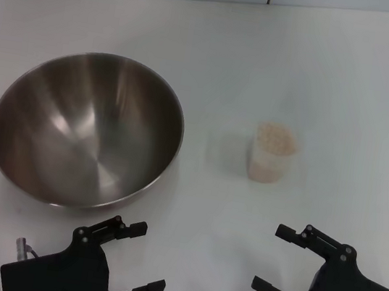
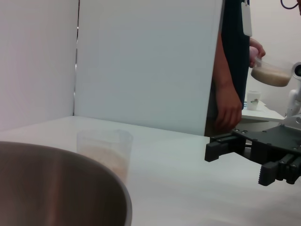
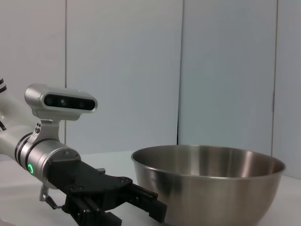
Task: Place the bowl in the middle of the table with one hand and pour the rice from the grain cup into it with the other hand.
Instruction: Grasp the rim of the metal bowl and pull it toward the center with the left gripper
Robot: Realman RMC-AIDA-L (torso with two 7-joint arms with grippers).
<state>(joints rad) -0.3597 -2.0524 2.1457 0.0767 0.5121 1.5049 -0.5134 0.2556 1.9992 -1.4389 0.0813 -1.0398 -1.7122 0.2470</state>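
1. The table [image 1: 350,81] carries everything; its middle is taken by neither item.
2. The bowl [image 1: 87,129] sits left of centre, empty and ungripped; it should be gripped by the near rim and slid level.
3. The left gripper [image 1: 135,255] is seen spread open, just before the bowl.
4. The right gripper [image 1: 281,259] is also spread open, near the cup [image 1: 272,153].
5. The rice [image 1: 276,137] is kept in the upright cup, right of the bowl.
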